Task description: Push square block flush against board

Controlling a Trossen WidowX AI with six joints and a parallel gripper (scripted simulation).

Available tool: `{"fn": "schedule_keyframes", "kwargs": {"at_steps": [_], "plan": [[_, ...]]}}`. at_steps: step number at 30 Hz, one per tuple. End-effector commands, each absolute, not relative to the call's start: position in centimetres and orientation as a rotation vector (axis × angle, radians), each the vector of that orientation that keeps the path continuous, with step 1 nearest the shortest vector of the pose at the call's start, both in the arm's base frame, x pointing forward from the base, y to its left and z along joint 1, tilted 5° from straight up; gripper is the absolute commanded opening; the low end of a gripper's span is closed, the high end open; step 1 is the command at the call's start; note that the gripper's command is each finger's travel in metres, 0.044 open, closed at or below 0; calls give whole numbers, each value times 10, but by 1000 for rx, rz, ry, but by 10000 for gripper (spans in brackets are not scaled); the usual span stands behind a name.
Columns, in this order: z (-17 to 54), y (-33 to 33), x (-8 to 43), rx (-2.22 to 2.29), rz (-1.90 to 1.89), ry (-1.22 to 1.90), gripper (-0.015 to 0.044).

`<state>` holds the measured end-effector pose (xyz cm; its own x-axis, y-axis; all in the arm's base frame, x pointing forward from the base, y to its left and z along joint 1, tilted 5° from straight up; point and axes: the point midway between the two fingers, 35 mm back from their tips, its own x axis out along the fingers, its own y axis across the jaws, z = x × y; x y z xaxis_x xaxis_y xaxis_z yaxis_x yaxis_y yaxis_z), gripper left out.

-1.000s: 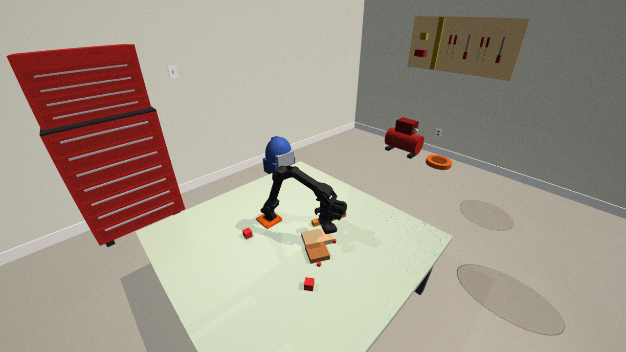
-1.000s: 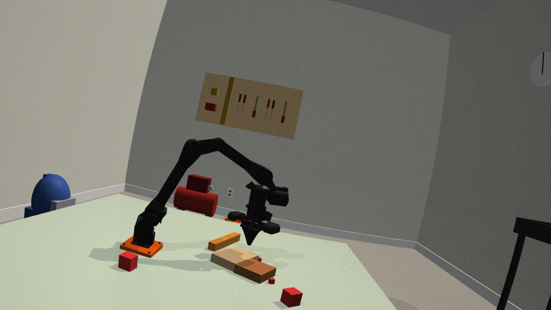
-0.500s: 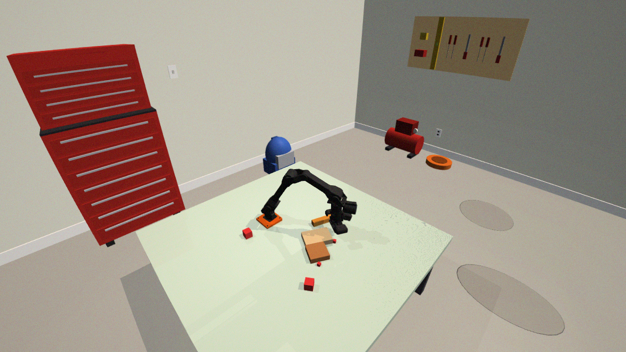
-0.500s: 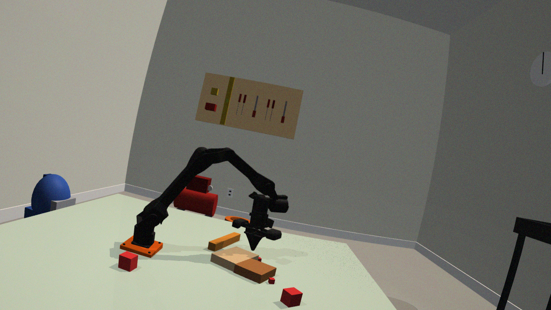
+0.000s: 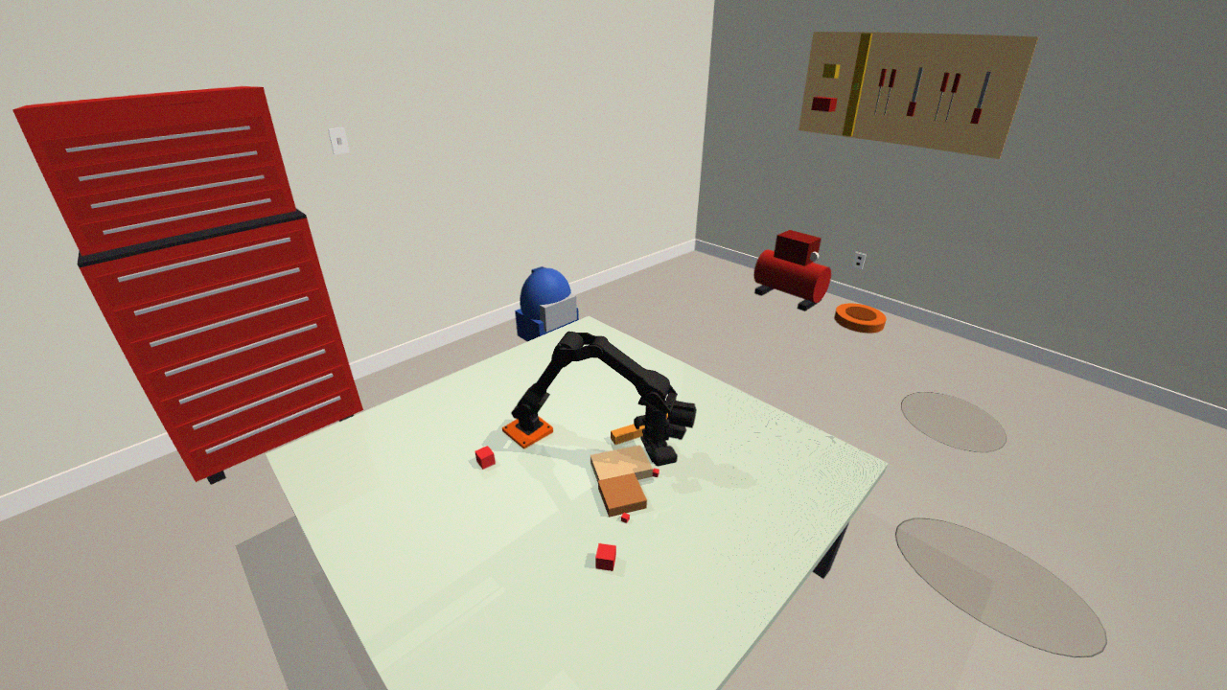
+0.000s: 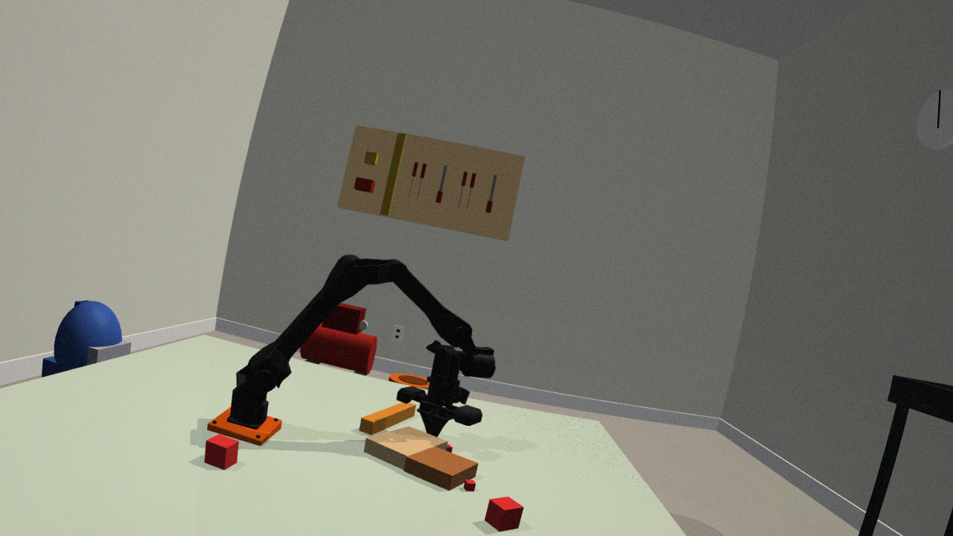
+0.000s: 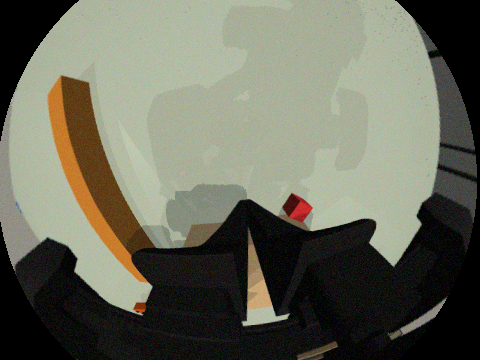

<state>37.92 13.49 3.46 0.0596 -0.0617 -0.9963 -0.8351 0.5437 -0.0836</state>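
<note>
The light tan board [image 5: 619, 463] [image 6: 401, 440] [image 7: 260, 296] lies flat on the table. The darker brown square block [image 5: 621, 494] [image 6: 441, 465] lies flat against it, with no gap visible between their facing sides. Their left edges look nearly even in the top view, while the board extends farther right than the block. My gripper [image 5: 660, 457] [image 6: 435, 433] [image 7: 244, 204] is shut and empty, pointing down at the board's far right end. It hides part of the board in the wrist view, and I cannot tell if the tips touch it. The block is hidden in the wrist view.
An orange bar [image 5: 626, 435] [image 6: 386, 419] [image 7: 90, 165] lies behind the board. A small red cube [image 5: 655, 472] [image 7: 298, 208] is beside the board, and another [image 5: 625, 517] [image 6: 470, 485] is near the block. Larger red cubes [image 5: 605, 557] [image 6: 221, 452] stand farther away.
</note>
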Motion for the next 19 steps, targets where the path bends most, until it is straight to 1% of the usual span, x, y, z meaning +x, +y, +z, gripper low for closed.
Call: {"fn": "schedule_keyframes", "kwargs": {"at_steps": [1, 9, 19], "plan": [[33, 128, 374, -840, 707, 1409, 0], [33, 117, 367, -841, 706, 1410, 0], [33, 127, 375, -840, 707, 1409, 0]]}}
